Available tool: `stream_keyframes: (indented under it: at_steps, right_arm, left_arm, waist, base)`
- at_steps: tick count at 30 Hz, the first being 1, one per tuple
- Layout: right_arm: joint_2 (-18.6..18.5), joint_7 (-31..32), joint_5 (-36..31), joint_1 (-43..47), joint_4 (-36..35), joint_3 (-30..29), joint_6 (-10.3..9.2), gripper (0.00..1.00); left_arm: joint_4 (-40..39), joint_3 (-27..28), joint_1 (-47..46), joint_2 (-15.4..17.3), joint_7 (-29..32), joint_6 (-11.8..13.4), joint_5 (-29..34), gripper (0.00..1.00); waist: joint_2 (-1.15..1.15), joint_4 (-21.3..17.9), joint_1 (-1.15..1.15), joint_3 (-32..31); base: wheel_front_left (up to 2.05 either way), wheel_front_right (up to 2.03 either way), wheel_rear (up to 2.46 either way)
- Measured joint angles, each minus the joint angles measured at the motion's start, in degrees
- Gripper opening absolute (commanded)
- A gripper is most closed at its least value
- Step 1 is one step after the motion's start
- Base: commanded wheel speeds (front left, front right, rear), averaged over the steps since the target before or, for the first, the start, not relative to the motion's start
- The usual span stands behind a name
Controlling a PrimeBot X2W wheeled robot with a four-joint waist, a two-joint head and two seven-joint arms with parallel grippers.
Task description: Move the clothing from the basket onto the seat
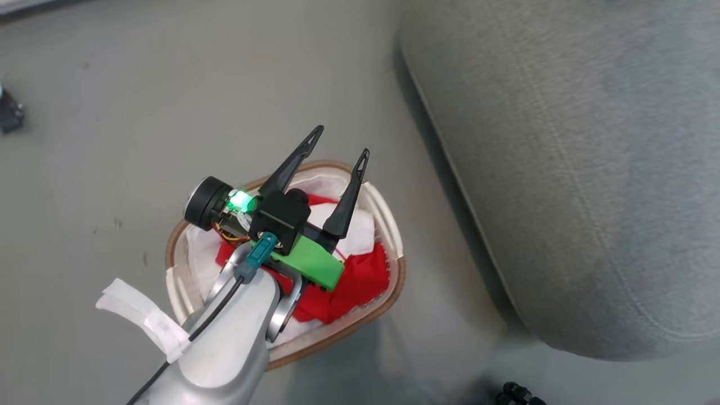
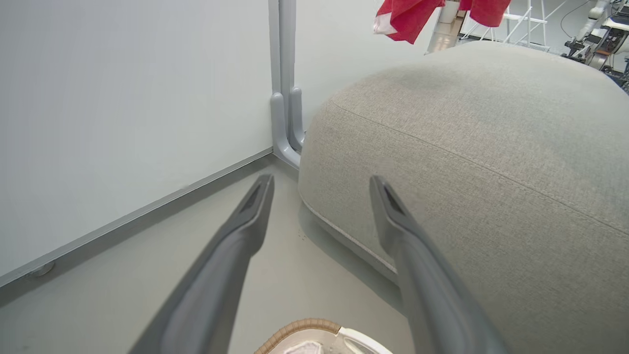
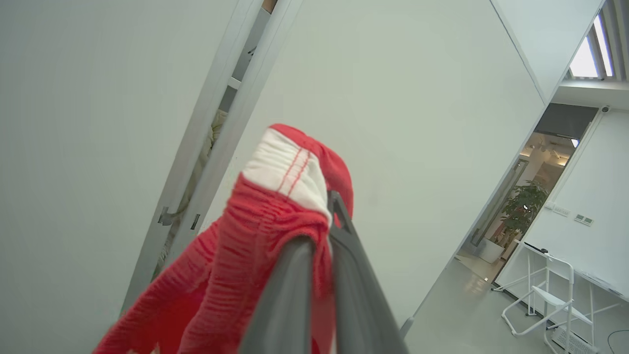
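The basket (image 1: pixel 395 284), oval with a brown rim and a white liner, stands on the floor just left of the seat (image 1: pixel 574 169). Red and white clothing (image 1: pixel 360 281) lies bunched inside it. My left gripper (image 1: pixel 342 143) hovers above the basket, open and empty, its fingers pointing toward the seat. In the left wrist view that gripper (image 2: pixel 320 184) spreads wide before the seat (image 2: pixel 467 147), with the basket rim (image 2: pixel 304 327) below. My right gripper (image 3: pixel 334 199) is shut on a red piece of clothing (image 3: pixel 275 221) with a white waistband, held up in the air. Red clothing (image 2: pixel 408 17) hangs high beyond the seat.
A pale wall (image 2: pixel 123 123) and a grey post (image 2: pixel 285 73) stand behind the seat's rounded corner. On the floor lie a small dark object (image 1: pixel 8 112) at far left and a black one (image 1: pixel 517 394) near the bottom. A white folding chair (image 3: pixel 555 290) stands farther off.
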Motion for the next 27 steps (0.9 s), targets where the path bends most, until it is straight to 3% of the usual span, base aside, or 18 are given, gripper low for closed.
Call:
stream_keyframes:
  at_steps: [7,19,21,22,23,27]
  right_arm:
    - [-1.56,0.46,-2.59,0.3,8.44,-9.04,0.0,0.0]
    - [6.26,0.04,-7.24,9.82,17.61,-13.1,0.0,0.0]
    - [6.94,0.03,-7.26,10.47,16.67,-13.13,0.0,0.48]
    - [7.23,0.03,-7.25,11.02,16.14,-13.03,0.0,0.79]
    - [7.4,0.01,-7.25,11.55,15.73,-12.9,0.0,1.0]
    - [7.99,-0.03,-7.01,13.89,13.52,-11.29,0.0,1.0]
  left_arm:
    - [-0.79,0.32,-0.4,-0.29,-0.01,0.32,0.76,1.0]
    - [-0.14,1.64,0.13,0.04,-0.01,0.55,0.93,1.0]
    - [0.07,1.8,0.13,0.02,0.0,0.55,0.94,1.0]
    - [0.21,1.88,0.13,0.01,-0.01,0.55,0.94,1.0]
    - [0.35,1.97,0.13,0.0,0.0,0.54,0.94,1.0]
    - [0.7,2.53,0.25,0.0,-0.01,0.46,0.83,1.0]
  waist:
    - [0.0,5.04,0.0,5.4]
    - [0.0,9.02,0.0,11.01]
    - [0.0,8.68,0.0,10.92]
    - [0.0,8.46,0.0,10.76]
    - [0.0,8.29,0.0,10.58]
    - [0.0,7.63,0.0,9.33]
  base:
    - [0.0,0.0,0.0]
    - [0.0,0.0,0.0]
    - [0.0,0.0,0.0]
    - [0.0,0.0,0.0]
    - [0.0,0.0,0.0]
    - [0.0,0.0,0.0]
